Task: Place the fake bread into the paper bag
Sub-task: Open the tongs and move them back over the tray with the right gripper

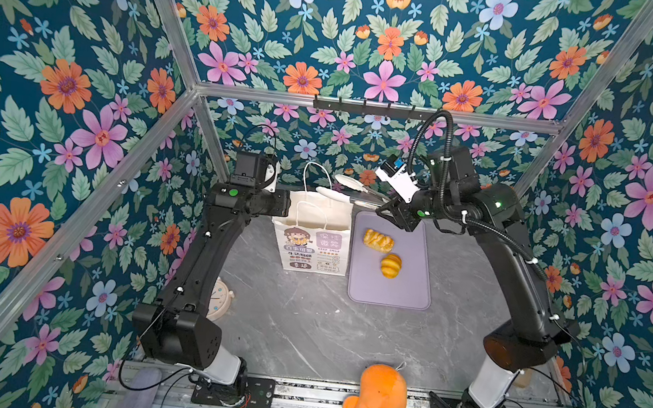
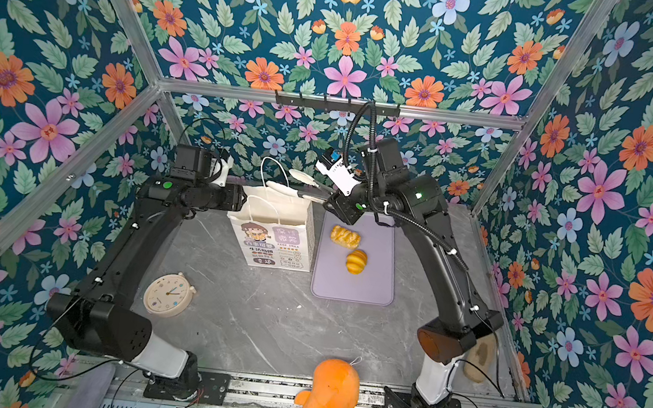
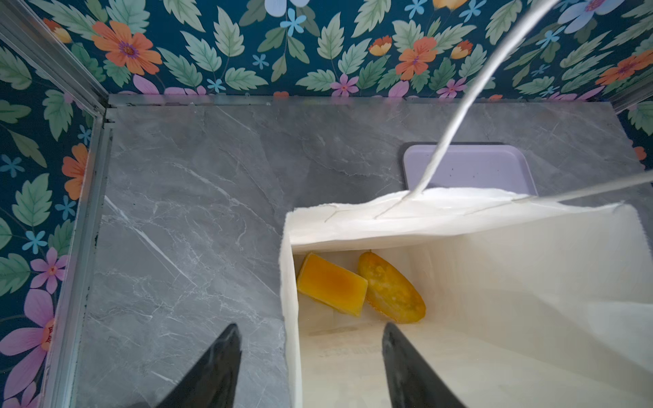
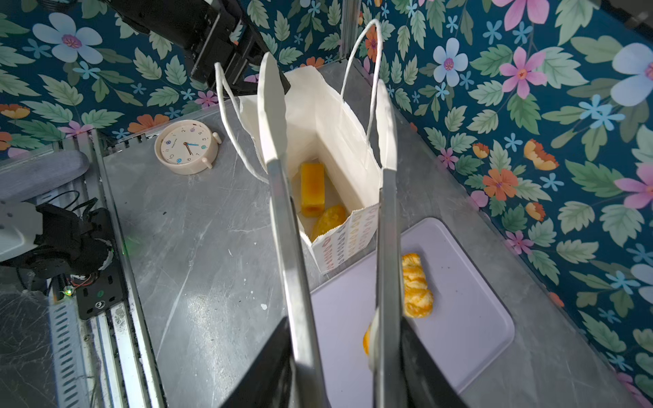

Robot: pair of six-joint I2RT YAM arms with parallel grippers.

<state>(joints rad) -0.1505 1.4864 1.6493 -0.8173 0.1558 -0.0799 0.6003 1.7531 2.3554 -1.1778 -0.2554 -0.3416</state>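
Braided roll (image 1: 378, 240), on tray (image 1: 390, 292): we judge it light, glazed, slippery; pinch mid-length. Right gripper (image 4: 344, 339) clamps parted, empty tongs (image 4: 282, 212); left gripper (image 3: 310, 326) gapes, empty.

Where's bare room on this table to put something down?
Free: the table between clock, orange plush, paper bag and tray; also the tray's near end, before the ridged bun. Crowded: the back, around the tongs over the bag.

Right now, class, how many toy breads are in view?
4. The blocky loaf and oval roll lie inside the paper bag; the braided roll and ridged bun sit on the purple tray. More may hide in the bag.
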